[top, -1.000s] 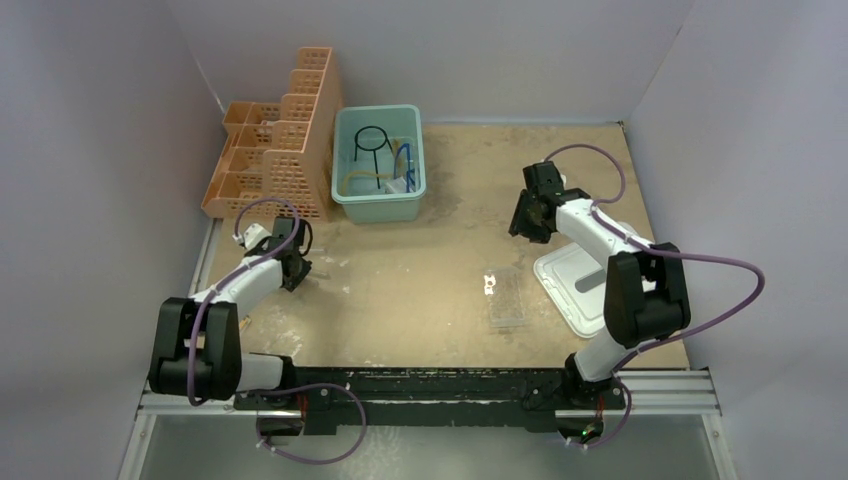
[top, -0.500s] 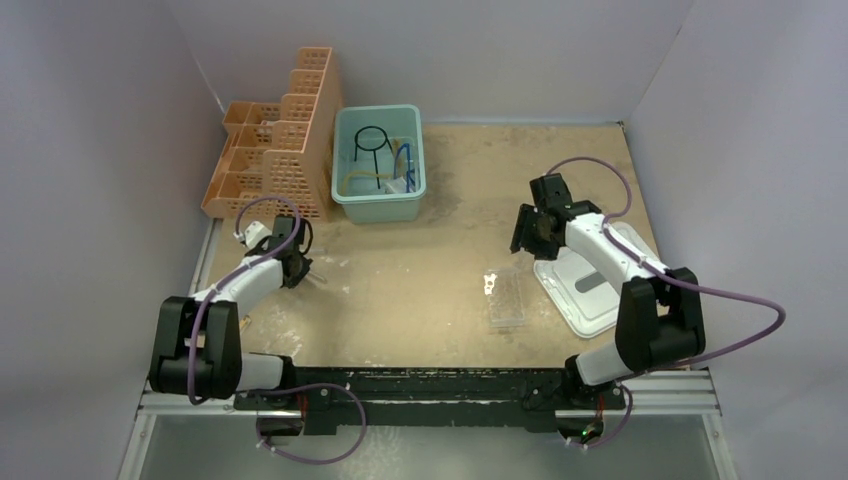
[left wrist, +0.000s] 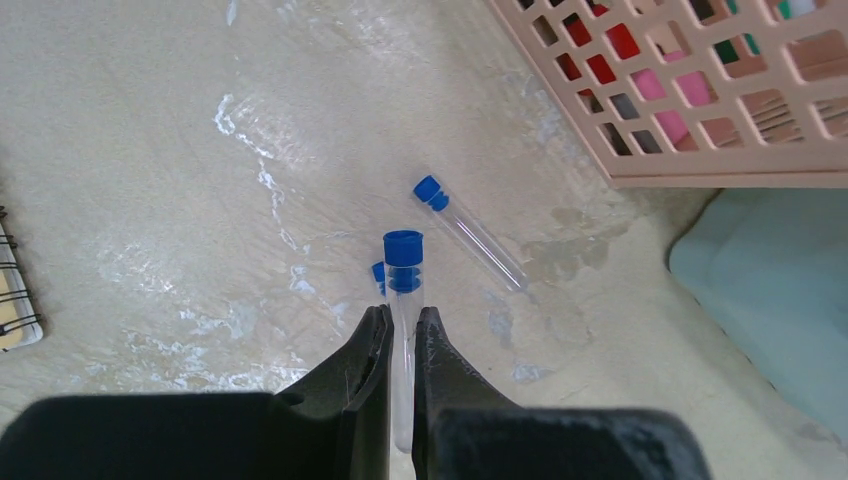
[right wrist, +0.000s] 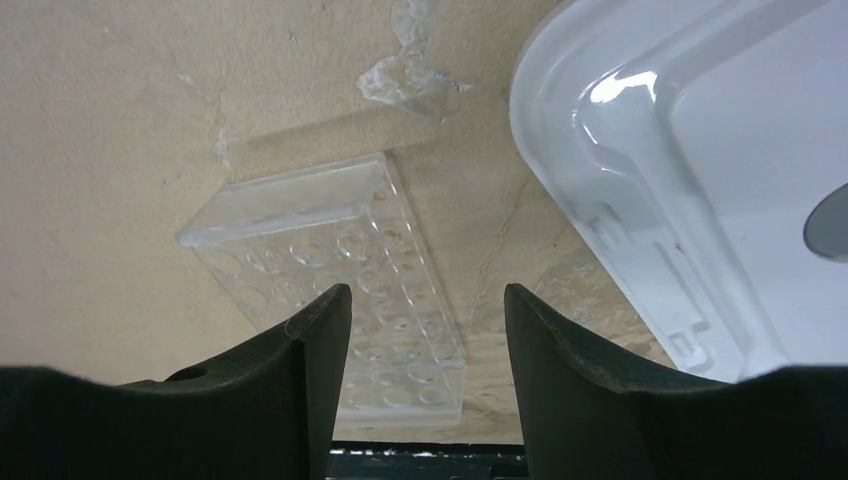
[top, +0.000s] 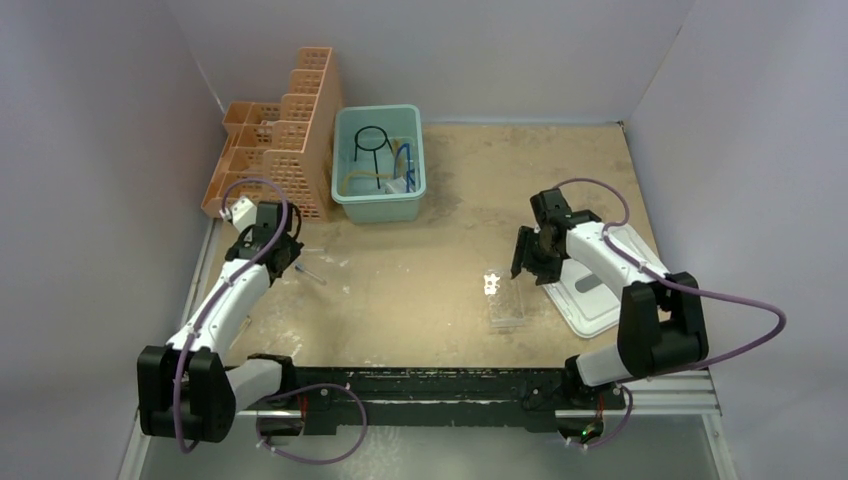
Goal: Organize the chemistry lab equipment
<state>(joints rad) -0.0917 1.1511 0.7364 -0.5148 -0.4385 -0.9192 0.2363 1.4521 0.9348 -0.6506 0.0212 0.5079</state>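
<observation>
My left gripper (top: 268, 243) is shut on a blue-capped clear tube (left wrist: 404, 290) and holds it above the table near the orange rack. A second blue-capped tube (left wrist: 470, 232) lies on the table just beyond it, and it shows faintly in the top view (top: 312, 272). A third blue cap (left wrist: 377, 272) peeks out behind the held tube. My right gripper (top: 527, 262) is open and empty, above the far end of the clear tube rack (top: 508, 301), which lies flat below the fingers in the right wrist view (right wrist: 340, 270).
A teal bin (top: 380, 207) at the back holds the black wire ring (top: 372, 138) and amber hose (top: 358, 180). The orange lattice basket rack (top: 280, 150) stands left of it. A white tray (top: 585, 290) lies right of the tube rack. A small white patch of glare shows on the tube rack. A notepad edge (left wrist: 15, 300) shows.
My left arm has lifted and moved back toward the orange rack with the tube in its grip. My right gripper has moved nearer and lower, over the tube rack.
</observation>
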